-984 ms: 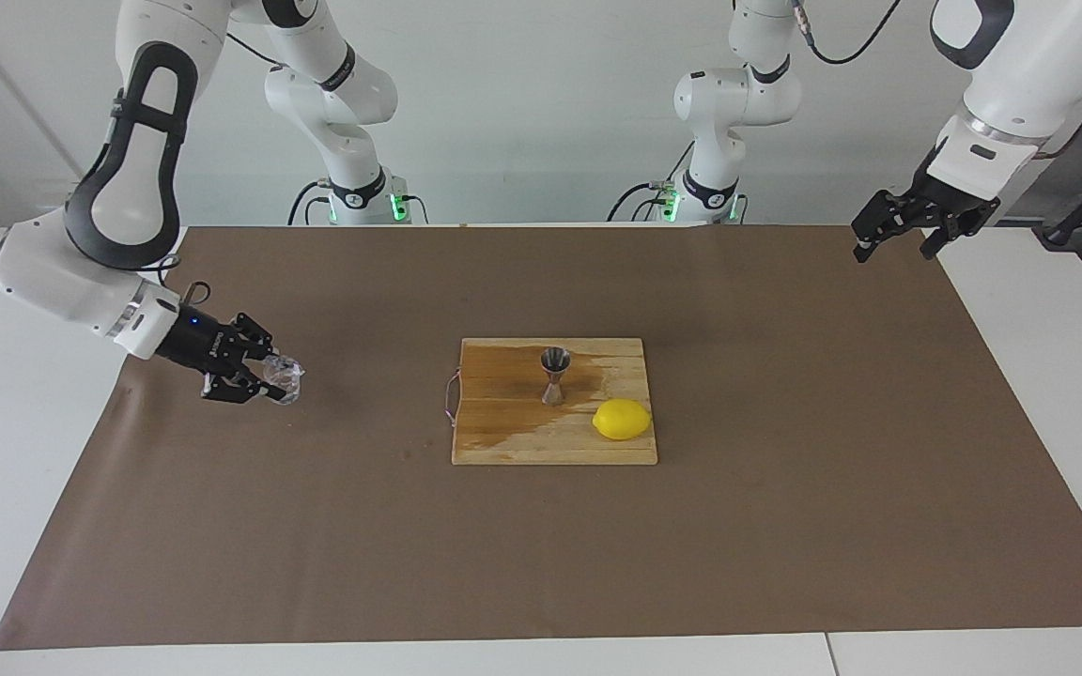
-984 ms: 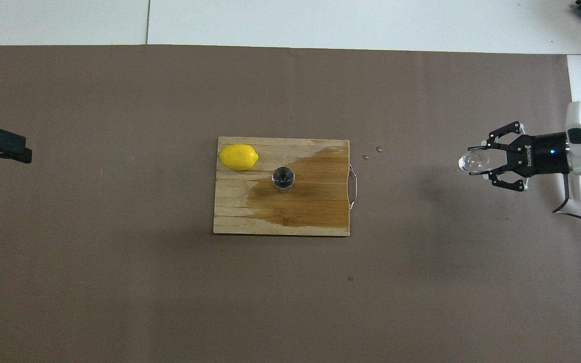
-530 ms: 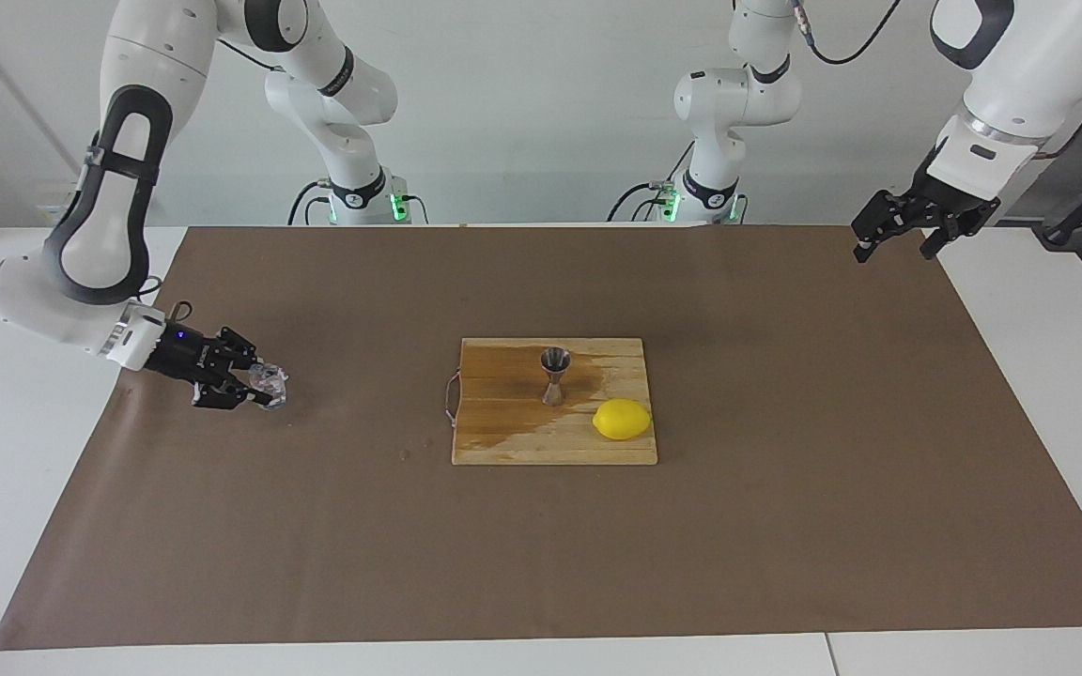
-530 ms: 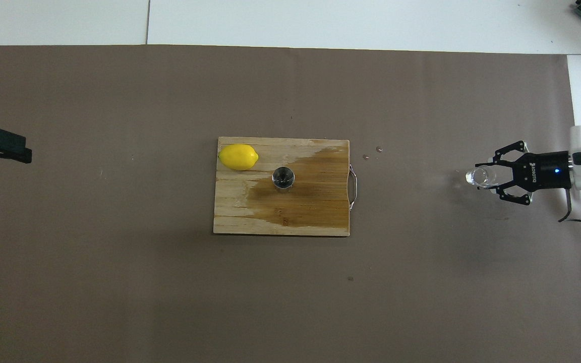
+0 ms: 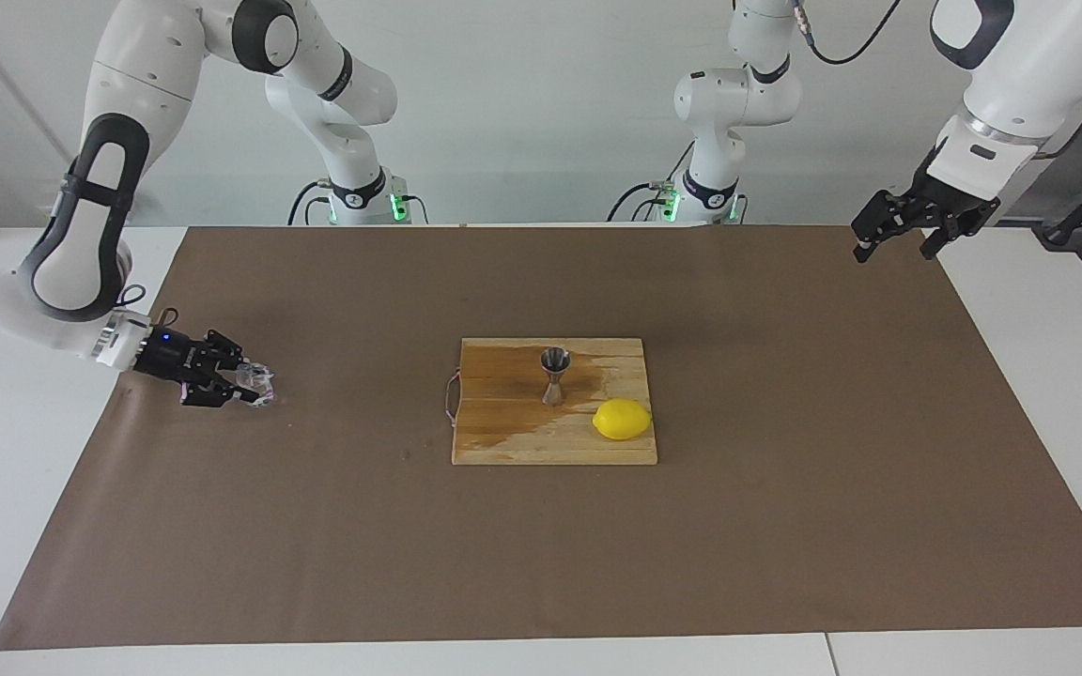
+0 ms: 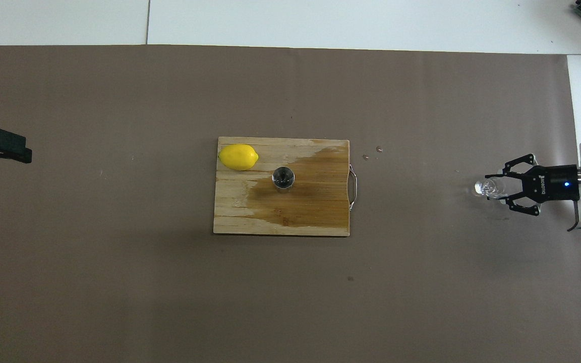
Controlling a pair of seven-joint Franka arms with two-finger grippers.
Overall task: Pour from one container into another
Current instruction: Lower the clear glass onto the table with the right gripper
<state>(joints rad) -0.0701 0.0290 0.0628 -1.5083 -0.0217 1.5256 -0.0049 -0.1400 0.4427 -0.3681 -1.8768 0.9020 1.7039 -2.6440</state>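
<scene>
A tiny clear glass cup (image 5: 256, 380) (image 6: 487, 187) hangs low over the brown mat at the right arm's end of the table, with my right gripper (image 5: 250, 387) (image 6: 495, 188) shut on it. The gripper slants down. I cannot tell whether the cup touches the mat. A small steel hourglass jigger (image 5: 554, 374) (image 6: 283, 177) stands upright on the wooden cutting board (image 5: 503, 446) (image 6: 230, 222) at the table's middle. My left gripper (image 5: 893, 252) hangs open and waits over the mat's edge at the left arm's end.
A yellow lemon (image 5: 622, 419) (image 6: 238, 157) lies on the board beside the jigger, farther from the robots. A dark wet patch (image 6: 315, 191) covers much of the board. A few droplets (image 6: 379, 149) sit on the mat (image 6: 119, 282) off the board's handle end.
My right gripper has carried the cup lower and farther toward the right arm's end of the table, away from the board. The cup now shows more side-on from above. The left arm stayed still.
</scene>
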